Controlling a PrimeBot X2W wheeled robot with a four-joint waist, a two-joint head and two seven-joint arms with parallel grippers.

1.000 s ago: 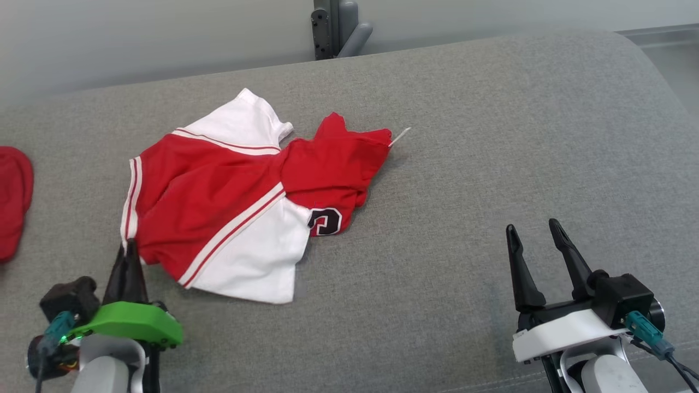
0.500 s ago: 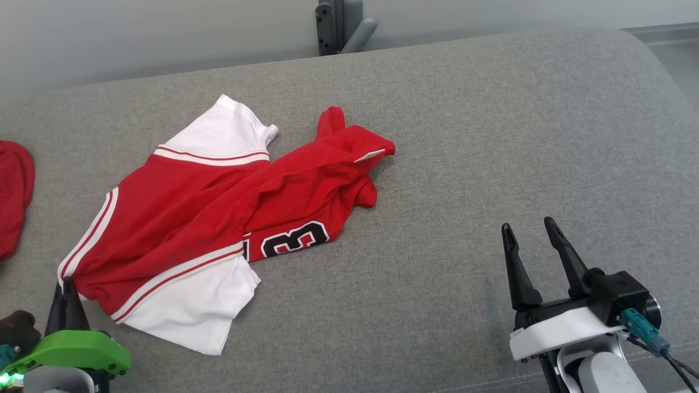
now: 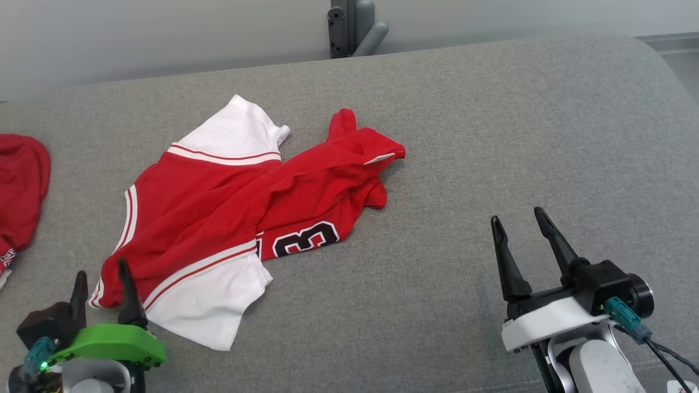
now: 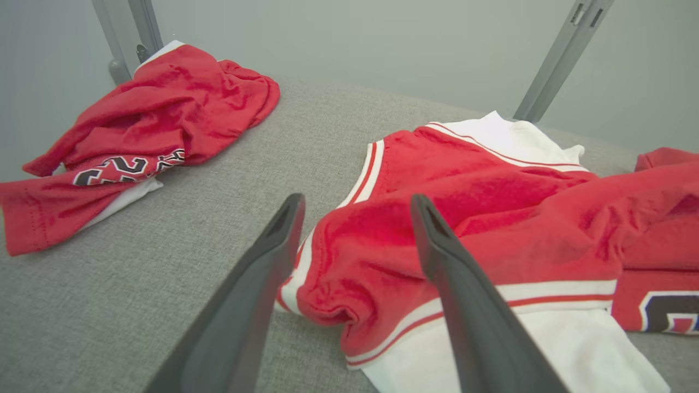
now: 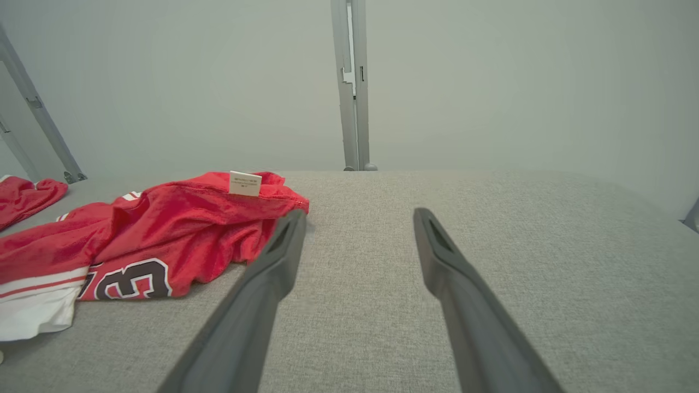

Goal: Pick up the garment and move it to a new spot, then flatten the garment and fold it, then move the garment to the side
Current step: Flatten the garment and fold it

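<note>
Red-and-white garment (image 3: pixel 218 202) lies rumpled left of the bench's (image 3: pixel 491 136) centre, one bunched corner near the front edge between the spread fingers of the left gripper (image 3: pixel 101 267). Right gripper (image 3: pixel 516 214), also spread, hovers front-right. To flatten well, pinch opposite hems and draw them apart evenly.

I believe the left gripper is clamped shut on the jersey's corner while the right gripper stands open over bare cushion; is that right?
No: the left wrist view shows the left gripper open, fingers either side of the jersey corner. The right gripper stands open over bare cushion.
</note>
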